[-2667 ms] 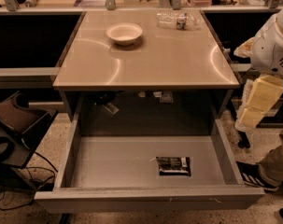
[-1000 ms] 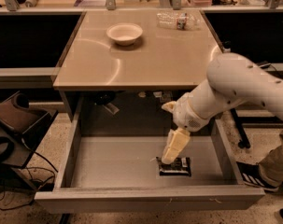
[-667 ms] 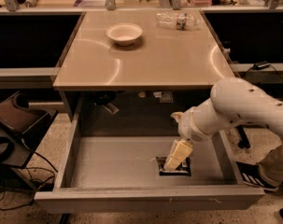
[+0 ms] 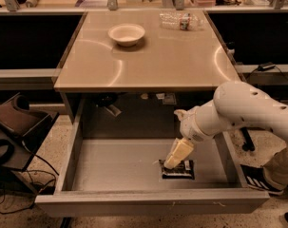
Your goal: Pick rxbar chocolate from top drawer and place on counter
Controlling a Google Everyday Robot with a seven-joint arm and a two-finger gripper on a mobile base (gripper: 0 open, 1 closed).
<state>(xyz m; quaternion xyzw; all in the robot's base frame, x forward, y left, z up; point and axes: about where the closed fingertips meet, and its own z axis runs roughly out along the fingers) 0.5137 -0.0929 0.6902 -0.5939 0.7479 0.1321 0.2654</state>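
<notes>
Gripper [image 4: 170,165] sits on bar [image 4: 184,170] in drawer [image 4: 110,165], not grasped yet; next: clamp, lift to tabletop [image 4: 158,56].

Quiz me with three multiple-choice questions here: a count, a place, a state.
1. How many things stand on the counter? A one B two C five
2. Where is the rxbar chocolate? A on the counter B on the ground C in the top drawer
3. The top drawer is: A pulled open B shut C removed
Answers: B, a bowl and a water bottle; C, it lies front right in the drawer, the hand down at it; A, its floor shows.
</notes>
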